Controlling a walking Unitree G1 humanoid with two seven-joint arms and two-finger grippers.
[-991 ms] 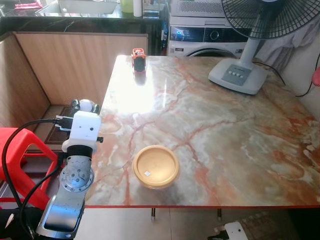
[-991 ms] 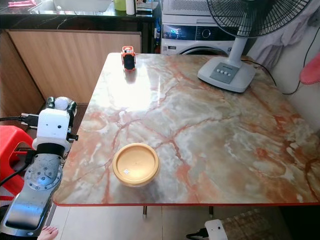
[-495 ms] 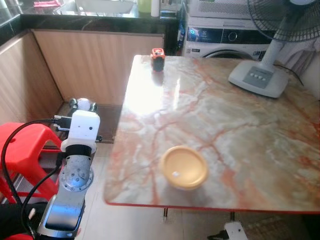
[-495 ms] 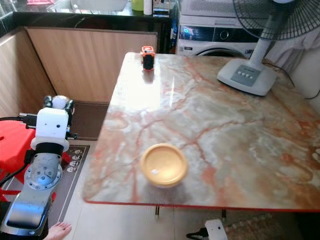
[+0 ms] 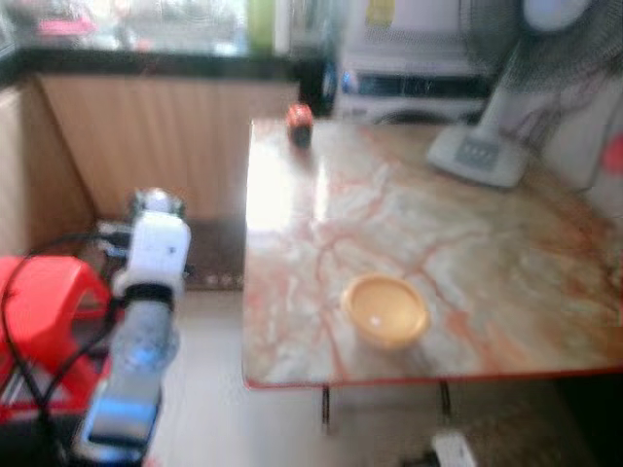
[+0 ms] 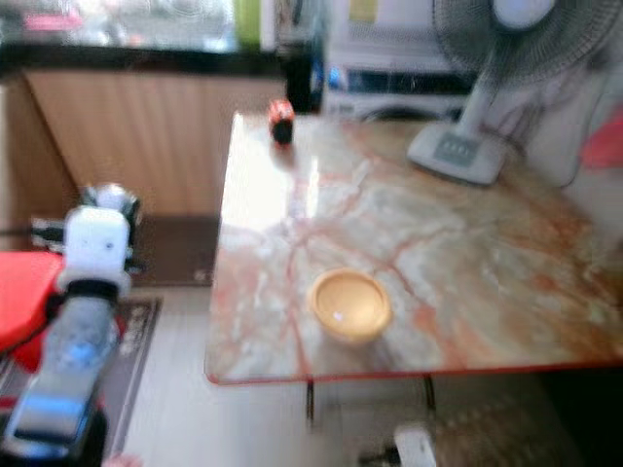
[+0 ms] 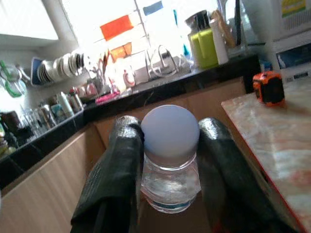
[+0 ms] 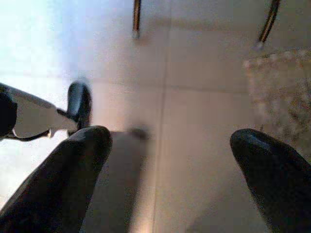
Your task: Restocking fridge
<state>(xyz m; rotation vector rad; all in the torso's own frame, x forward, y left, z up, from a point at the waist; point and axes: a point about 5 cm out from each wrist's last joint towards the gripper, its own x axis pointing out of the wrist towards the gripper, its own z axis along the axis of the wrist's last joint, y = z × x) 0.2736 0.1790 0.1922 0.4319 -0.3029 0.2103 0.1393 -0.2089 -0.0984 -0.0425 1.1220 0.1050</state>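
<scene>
A clear jar [image 7: 170,174] with a rounded white lid stands upright, clamped between the left tool's [image 7: 169,160] fingers.

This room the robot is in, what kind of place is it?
Most likely a home kitchen: a dark counter with a dish rack and a jug, a washing machine behind a marble dining table, and a standing fan.

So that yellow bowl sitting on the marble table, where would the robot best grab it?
Probably by the rim: the yellow bowl sits upright near the marble table's front edge. One finger inside, one outside, coming down from above. The free right gripper suits; the left gripper holds a bottle.
</scene>
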